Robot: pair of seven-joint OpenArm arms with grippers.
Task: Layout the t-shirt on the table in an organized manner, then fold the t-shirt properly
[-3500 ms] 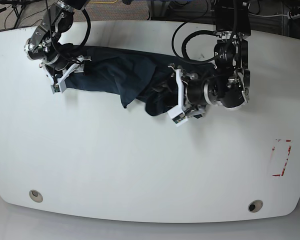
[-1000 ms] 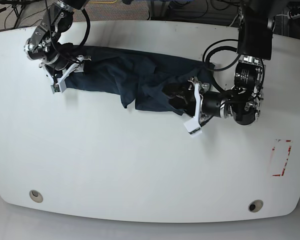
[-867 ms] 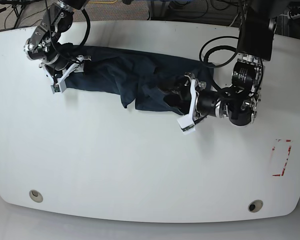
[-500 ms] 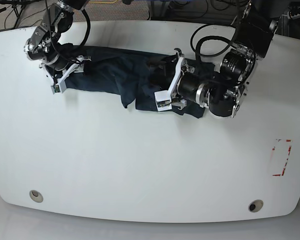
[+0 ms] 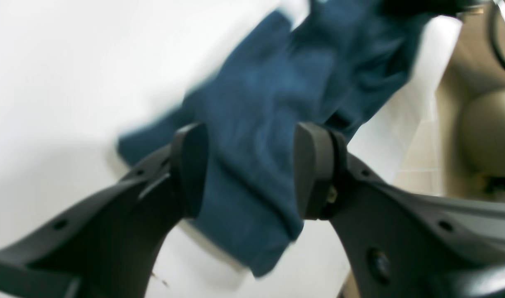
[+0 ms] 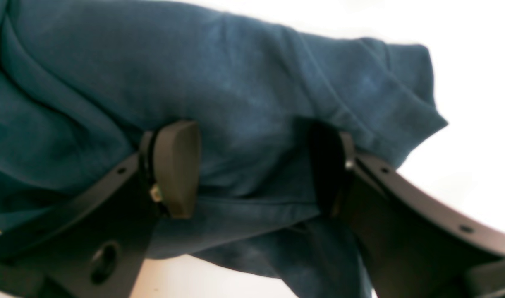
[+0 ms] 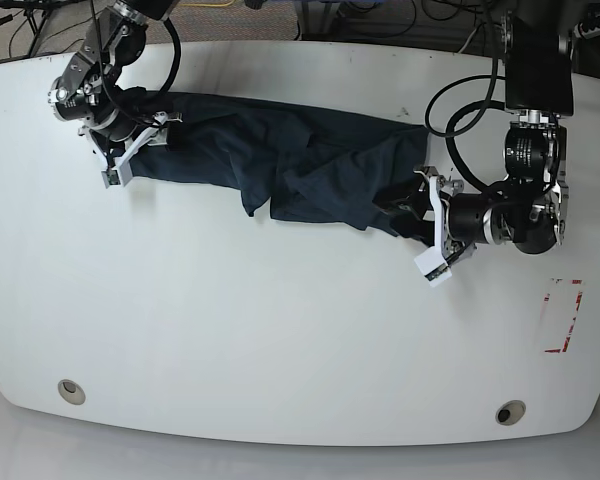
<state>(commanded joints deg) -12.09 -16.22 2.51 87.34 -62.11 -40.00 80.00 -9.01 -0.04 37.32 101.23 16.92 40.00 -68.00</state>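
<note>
In the left wrist view, the left gripper (image 5: 252,169) is seen with its two dark pads spread apart, and a blurred fold of the t-shirt (image 5: 277,95) is straddled between them. The cloth is not pinched; a gap is seen beside the pads. White table (image 5: 49,82) is shown to the left of the fabric.

In the right wrist view, the right gripper (image 6: 252,165) is likewise spread, and a thick bunched band of the t-shirt (image 6: 244,95) is seen passing between the pads (image 6: 175,165). Whether the cloth is touched by the pads cannot be told. A hemmed edge of the shirt is seen at the right, over the white table (image 6: 475,82).

In the base view, the t-shirt (image 7: 280,165) is laid as a crumpled strip near the far edge of the table (image 7: 280,340), running from the far left corner toward the right side. The right gripper (image 7: 130,150) is placed at the strip's left end, and the left gripper (image 7: 430,230) at its right end. Two grey grommet holes (image 7: 71,390) are seen near the near edge, with nothing held in them, and a red-white tape rectangle (image 7: 563,315) is marked near the right edge, well apart from the shirt.
</note>
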